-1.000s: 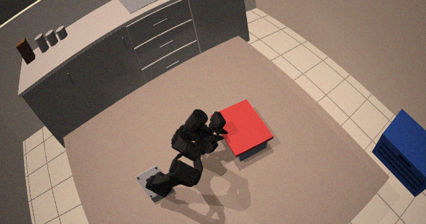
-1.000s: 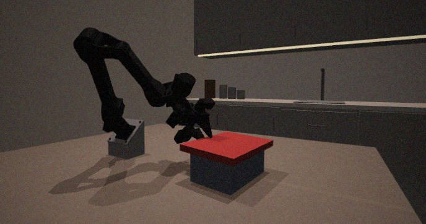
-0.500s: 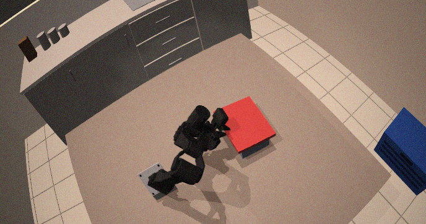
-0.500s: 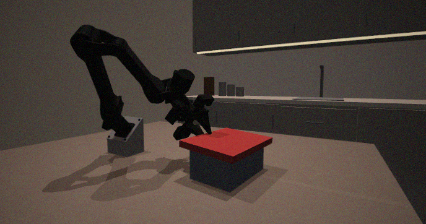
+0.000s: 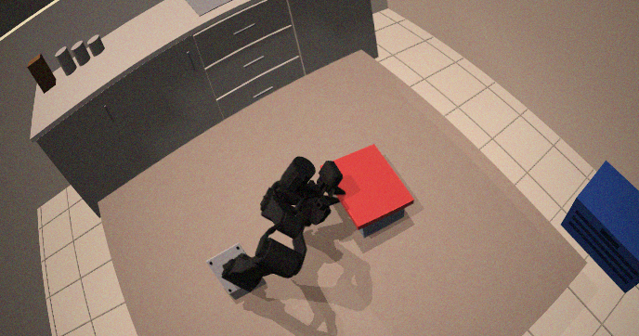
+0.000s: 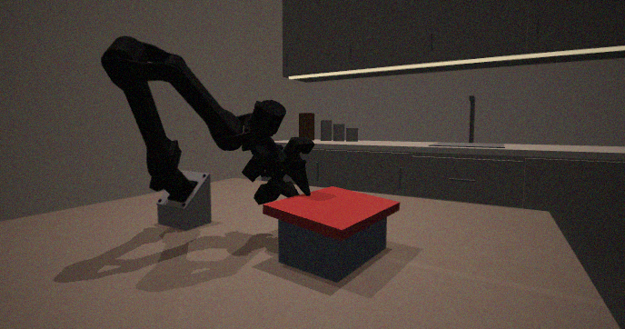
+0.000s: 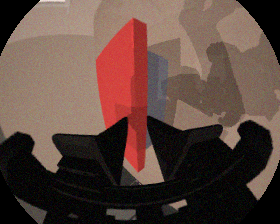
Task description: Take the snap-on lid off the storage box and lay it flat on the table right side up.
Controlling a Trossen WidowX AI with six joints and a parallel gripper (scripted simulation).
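Both jaws pinching near edge of red lid (image 6: 333, 208), w/ lid on blue box (image 6: 332, 249).

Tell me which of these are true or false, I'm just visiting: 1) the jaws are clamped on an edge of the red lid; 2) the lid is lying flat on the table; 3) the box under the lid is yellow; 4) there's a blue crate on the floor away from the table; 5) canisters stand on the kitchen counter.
1) True. The gripper is shut on the near edge of the red lid.
2) False. The lid sits on top of the box, not on the table.
3) False. The box is dark blue-grey.
4) True. The blue crate stands on the tiled floor, apart from the table.
5) True. Three grey canisters stand in a row on the counter, beside a brown block.
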